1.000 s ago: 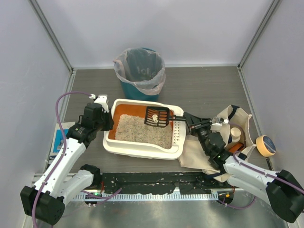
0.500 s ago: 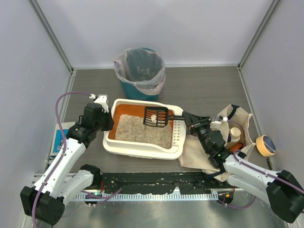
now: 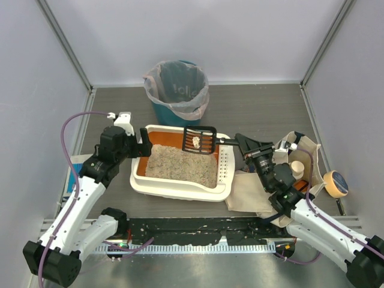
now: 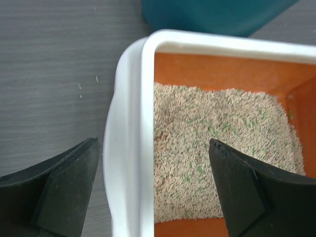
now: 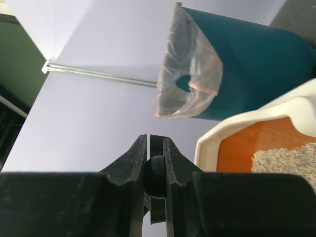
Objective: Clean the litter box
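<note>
- litter box (image 3: 174, 191) sits centre of the top view on the grey counter (image 3: 264, 108), long side running left to right, cream rim, orange inner walls, perforated rim at its right end
- grey-beige litter (image 3: 180, 165) covers the floor of the box, a strip of orange wall is bare at the upper left
- black slotted scoop (image 3: 199, 139) hangs over the upper right part of the box, above the litter, with a small pale clump (image 3: 195, 142) on its blade
- right pincer (image 3: 240, 142) is clenched on the scoop handle, just right of the box's upper right corner; in the right wrist view both fingers (image 5: 133, 163) press on the dark handle
- left pincer (image 3: 143, 144) is released, jaws wide, at the box's upper left corner
- left wrist view: left pincer (image 4: 154, 144) straddles the white rim (image 4: 129, 148), one finger over the counter, the other over the litter (image 4: 212, 143); neither finger touches the rim
- teal bin (image 3: 178, 90) with clear plastic liner stands just beyond the box, upper centre of the top view, near but apart
- beige tote bag (image 3: 258, 195) lies right of the box, under the right arm, its cloth touching the box's lower right corner
- orange roll (image 3: 335, 183) lies at the far right, beside the tote
</note>
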Available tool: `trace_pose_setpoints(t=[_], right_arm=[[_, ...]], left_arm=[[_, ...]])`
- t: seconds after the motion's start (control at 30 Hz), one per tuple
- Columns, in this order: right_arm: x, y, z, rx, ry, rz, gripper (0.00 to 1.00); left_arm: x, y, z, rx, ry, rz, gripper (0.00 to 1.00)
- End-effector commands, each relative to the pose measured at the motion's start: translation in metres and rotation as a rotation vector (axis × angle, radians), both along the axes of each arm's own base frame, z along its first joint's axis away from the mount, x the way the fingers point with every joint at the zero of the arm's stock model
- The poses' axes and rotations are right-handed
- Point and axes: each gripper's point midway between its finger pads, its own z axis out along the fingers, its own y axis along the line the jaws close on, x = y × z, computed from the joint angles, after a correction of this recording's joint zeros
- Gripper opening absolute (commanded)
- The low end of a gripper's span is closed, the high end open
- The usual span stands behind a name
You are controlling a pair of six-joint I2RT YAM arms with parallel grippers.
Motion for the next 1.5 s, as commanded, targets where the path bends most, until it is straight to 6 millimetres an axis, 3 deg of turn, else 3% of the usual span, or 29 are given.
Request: trace_pose_setpoints(t=[0.0, 0.17, 0.2, 0.27, 0.3, 0.4, 0.47, 0.8, 0.93, 0.97, 1.13, 1.27, 1.47], right_arm=[[-0.003, -0.005, 0.046, 0.016, -0.091, -0.013, 0.01], [0.006, 0.026, 0.083, -0.038, -0.150, 0.082, 0.01], [0.009, 0.029, 0.102, -0.025, -0.182, 0.086, 0.01], [0.022, 0.038, 0.102, -0.039, -0.177, 0.100, 0.01], [0.024, 0.039, 0.120, -0.012, -0.212, 0.105, 0.01], [0.039, 0.043, 0.134, 0.013, -0.229, 0.109, 0.01], [0.051, 0.046, 0.135, 0.020, -0.233, 0.110, 0.01], [0.103, 0.041, 0.172, 0.009, -0.313, 0.009, 0.01], [0.121, 0.026, 0.172, -0.072, -0.324, -0.132, 0.01], [0.122, 0.024, 0.180, -0.086, -0.348, -0.155, 0.01], [0.144, 0.023, 0.179, -0.296, -0.378, -0.262, 0.01], [0.144, 0.028, 0.193, -0.513, -0.513, -0.336, 0.01], [0.148, 0.050, 0.209, -0.677, -0.658, -0.308, 0.01]], left_arm=[[0.031, -0.003, 0.062, -0.018, -0.213, 0.009, 0.96], [0.053, -0.012, 0.091, -0.030, -0.262, -0.002, 0.97], [0.057, -0.014, 0.092, -0.031, -0.264, -0.007, 0.97], [0.060, -0.014, 0.094, -0.022, -0.269, -0.006, 0.97], [0.061, -0.012, 0.094, -0.012, -0.271, -0.003, 0.97], [0.062, 0.002, 0.081, 0.046, -0.271, 0.047, 0.97], [0.057, 0.011, 0.074, 0.069, -0.267, 0.081, 0.97], [0.050, 0.012, 0.073, 0.049, -0.295, 0.082, 0.95], [0.052, 0.009, 0.068, 0.050, -0.269, 0.069, 0.95], [0.052, 0.008, 0.066, 0.052, -0.267, 0.067, 0.95], [0.052, 0.010, 0.065, 0.062, -0.263, 0.071, 0.95], [0.051, 0.008, 0.064, 0.058, -0.262, 0.060, 0.95], [0.052, 0.004, 0.061, 0.048, -0.249, 0.045, 0.95]])
